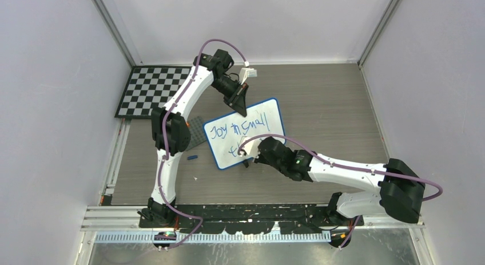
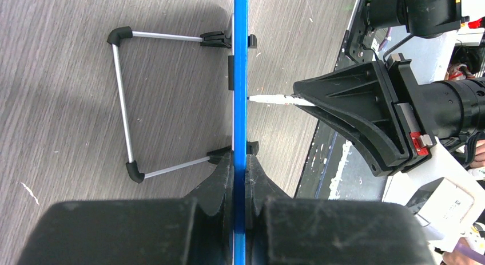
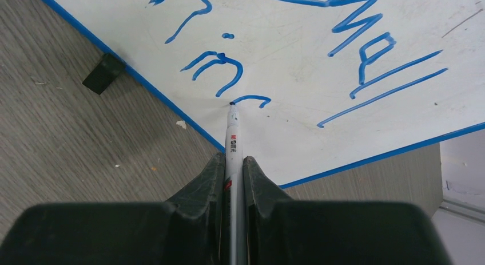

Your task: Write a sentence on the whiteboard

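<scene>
The whiteboard (image 1: 270, 113) with a blue frame stands tilted at the table's middle. Blue handwriting on it, the sentence (image 1: 237, 128), reads "Joy in small" with part of a second line below. My left gripper (image 1: 241, 107) is shut on the board's top edge; the left wrist view shows the frame edge-on (image 2: 240, 76) between its fingers (image 2: 239, 162). My right gripper (image 1: 248, 157) is shut on a white marker (image 3: 232, 140). The marker's tip touches the board (image 3: 286, 116) at the end of a short curved stroke, after the letters "in" (image 3: 213, 63).
A black-and-white checkerboard (image 1: 150, 90) lies at the far left. A grey studded plate (image 1: 196, 131) lies beside the left arm. A blue marker cap (image 1: 192, 158) lies left of the board. The board's wire stand (image 2: 122, 105) rests behind it.
</scene>
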Motion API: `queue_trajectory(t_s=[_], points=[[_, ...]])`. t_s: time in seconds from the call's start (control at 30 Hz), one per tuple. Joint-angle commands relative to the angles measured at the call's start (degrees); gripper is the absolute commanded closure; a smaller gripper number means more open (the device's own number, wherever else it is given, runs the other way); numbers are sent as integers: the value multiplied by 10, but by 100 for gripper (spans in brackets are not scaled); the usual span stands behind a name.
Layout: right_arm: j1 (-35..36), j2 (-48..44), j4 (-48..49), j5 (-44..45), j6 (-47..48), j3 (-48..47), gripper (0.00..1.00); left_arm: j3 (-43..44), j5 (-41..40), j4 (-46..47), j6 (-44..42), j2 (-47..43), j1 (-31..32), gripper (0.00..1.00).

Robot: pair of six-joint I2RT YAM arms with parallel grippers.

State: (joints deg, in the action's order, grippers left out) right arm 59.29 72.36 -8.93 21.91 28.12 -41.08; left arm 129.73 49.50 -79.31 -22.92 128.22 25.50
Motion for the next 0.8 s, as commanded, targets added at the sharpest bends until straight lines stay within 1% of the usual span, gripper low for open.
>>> queue_trajectory(t_s=[0.0, 0.3, 0.77], points=[[-1, 5, -14, -7, 1, 1, 100, -23, -37, -39, -3, 31, 38, 100], [-4, -15, 28, 38, 5, -3, 100, -19, -38, -40, -2, 32, 37, 100], [-12, -22, 53, 63, 12, -5, 100, -17, -40, -38, 1, 33, 38, 100]])
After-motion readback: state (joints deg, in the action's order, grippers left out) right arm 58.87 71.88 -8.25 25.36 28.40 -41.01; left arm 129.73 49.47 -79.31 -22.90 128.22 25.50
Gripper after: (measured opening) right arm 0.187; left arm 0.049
